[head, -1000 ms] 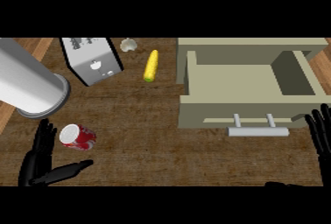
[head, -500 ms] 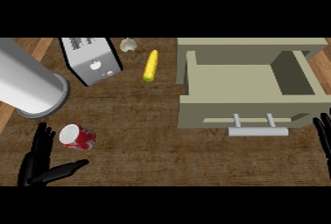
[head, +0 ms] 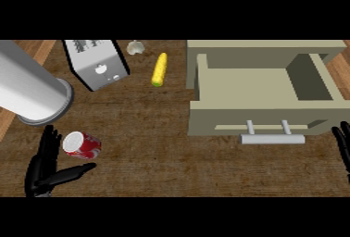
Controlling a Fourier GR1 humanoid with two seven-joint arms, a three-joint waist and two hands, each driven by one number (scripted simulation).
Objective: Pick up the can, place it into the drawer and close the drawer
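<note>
Red metal can (head: 82,144) with a pale top stands upright on the brown wooden counter (head: 160,157), in the lower left of the frame. It sits just right of the black left hand (head: 42,170), whose fingers are straight and spread with the thumb held out below the can. The hand is not closed on the can, and I cannot tell whether they touch. At the upper right stands the beige drawer (head: 259,118), pulled open, with its silver bar handle (head: 272,138) facing the lower edge. Only the straight black fingers of the right hand (head: 341,144) show, uncurled and holding nothing, at the right edge just past the handle. A large silver cylinder (head: 31,90) lies at the upper left above the can. Right of it are a silver toaster (head: 96,62), a small white object (head: 136,47) and a yellow corn cob (head: 159,69).
</note>
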